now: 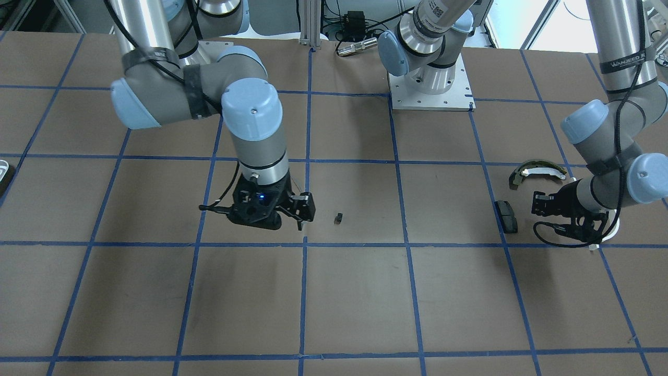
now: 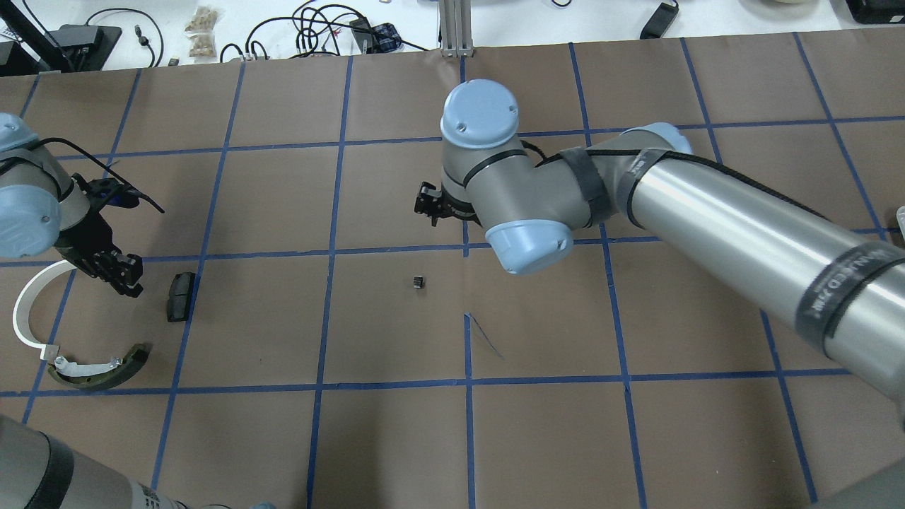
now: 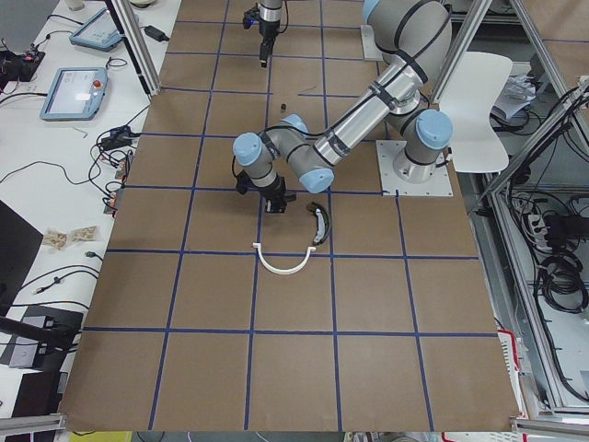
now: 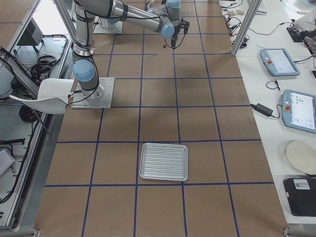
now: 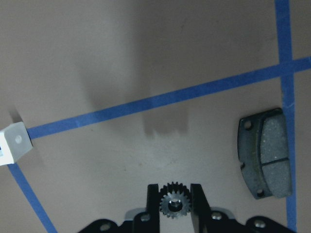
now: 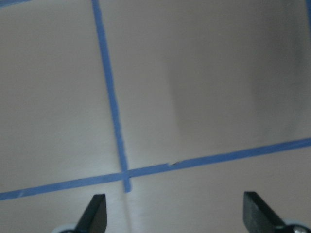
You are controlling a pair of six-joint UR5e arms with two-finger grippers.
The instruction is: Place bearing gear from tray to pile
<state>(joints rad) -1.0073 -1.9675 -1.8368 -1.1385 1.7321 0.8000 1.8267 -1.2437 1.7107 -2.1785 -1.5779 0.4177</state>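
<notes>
The left gripper [image 2: 124, 276] is at the pile on the robot's left side of the table [image 2: 396, 438]. Its 2 fingers [image 5: 153, 204] are clamped on the bearing gear [image 5: 174, 204], a small dark toothed wheel with a round bore. The left wrist view shows the gear wedged between the finger pads with its flat face toward the camera. The gear is a few centimetres above the table.

The pile has 3 parts. The black pad [image 2: 180, 295] lies flat just beside the left gripper, on a blue tape line. The white half-ring [image 2: 23, 311] curves out on the gripper's other side. The olive-green shoe [image 2: 99, 369] with its white strip lies at one end of the half-ring, nearer the robot.

The right gripper [image 6: 175, 198] hangs over the middle of the table. Its fingers [image 6: 95, 213] are spread wide with nothing between them, above a crossing of blue tape lines. Near it, a tiny dark part [image 2: 419, 282] rests alone on the table. It may be another gear, but it is too small to be sure.

The tray [image 4: 164, 161], silvery and ridged, sits toward the table's end on the robot's right, well apart from both grippers and the pile.
</notes>
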